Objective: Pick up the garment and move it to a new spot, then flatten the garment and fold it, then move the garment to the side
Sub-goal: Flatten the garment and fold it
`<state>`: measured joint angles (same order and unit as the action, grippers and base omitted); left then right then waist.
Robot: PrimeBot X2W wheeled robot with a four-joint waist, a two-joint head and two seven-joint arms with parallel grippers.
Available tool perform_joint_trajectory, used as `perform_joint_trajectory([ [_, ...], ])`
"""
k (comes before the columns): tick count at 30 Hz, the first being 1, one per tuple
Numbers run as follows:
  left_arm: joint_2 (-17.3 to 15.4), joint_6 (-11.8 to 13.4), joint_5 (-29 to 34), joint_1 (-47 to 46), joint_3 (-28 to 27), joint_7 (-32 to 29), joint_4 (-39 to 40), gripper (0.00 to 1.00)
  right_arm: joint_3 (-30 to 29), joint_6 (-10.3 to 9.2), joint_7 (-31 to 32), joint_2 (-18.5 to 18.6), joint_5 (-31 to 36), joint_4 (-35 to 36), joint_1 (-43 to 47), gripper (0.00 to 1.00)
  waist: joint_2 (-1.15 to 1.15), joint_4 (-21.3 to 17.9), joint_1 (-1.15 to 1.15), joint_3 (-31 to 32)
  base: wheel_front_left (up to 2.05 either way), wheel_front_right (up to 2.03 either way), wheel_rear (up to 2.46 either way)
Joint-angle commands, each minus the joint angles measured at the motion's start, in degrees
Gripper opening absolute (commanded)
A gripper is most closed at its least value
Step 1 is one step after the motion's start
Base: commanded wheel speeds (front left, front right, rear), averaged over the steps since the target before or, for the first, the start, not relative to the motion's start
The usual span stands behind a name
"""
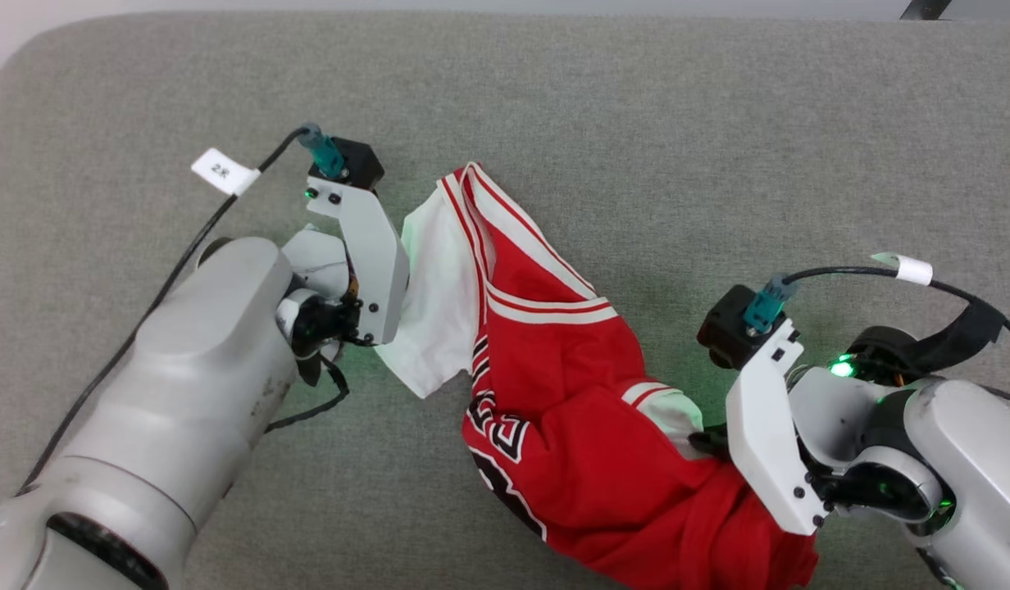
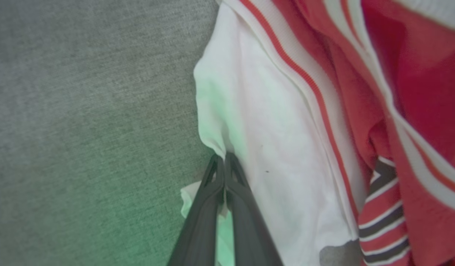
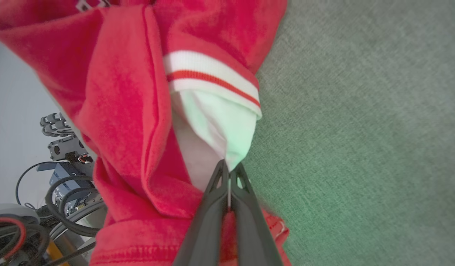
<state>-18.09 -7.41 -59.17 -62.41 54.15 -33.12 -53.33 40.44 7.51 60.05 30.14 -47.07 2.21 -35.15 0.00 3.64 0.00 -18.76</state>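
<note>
Crumpled red garment [image 1: 579, 393] (white-sleeved)

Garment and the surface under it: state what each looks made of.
Garment: soft matte knit, perhaps cotton or polyester; it bunches in limp folds, with ribbed striped trim. Surface: grey woven upholstery-like cloth, matte; fine heathered weave shows.

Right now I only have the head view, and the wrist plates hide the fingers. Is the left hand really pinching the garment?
Observer: Yes, the left hand is shut on the white sleeve edge of the garment.
Operator: And the other side?
Observer: The right hand is shut too, pinching white cloth beside a red-striped cuff.
Operator: Anything beyond the cloth there?
Observer: Dark equipment with cables, on the side opposite the grey cushion.
</note>
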Motion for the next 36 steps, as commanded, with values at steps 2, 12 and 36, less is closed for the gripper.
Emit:
perform_joint_trajectory([
  [2,0.21,-0.03,-0.74,0.52,1.21,-0.04,-1.0,0.0,-0.5,-0.04,-0.58,0.39,-0.35,-0.15,-1.13,0.0,0.0,0.09,0.0,0.19,0.0,0.0,0.0],
  [12,-0.68,-0.03,-2.47,-2.38,3.11,2.13,-2.16,0.0,-2.84,-0.04,-4.95,-0.4,0.02,-2.86,-4.77,0.0,0.0,-0.16,0.0,3.22,0.0,0.0,0.0],
  [36,-6.85,-0.02,-0.62,-13.61,6.99,10.4,-2.97,0.0,-0.62,-0.05,-24.81,0.96,2.93,-20.08,-22.23,0.0,0.0,-3.16,0.0,19.05,0.0,0.0,0.0],
])
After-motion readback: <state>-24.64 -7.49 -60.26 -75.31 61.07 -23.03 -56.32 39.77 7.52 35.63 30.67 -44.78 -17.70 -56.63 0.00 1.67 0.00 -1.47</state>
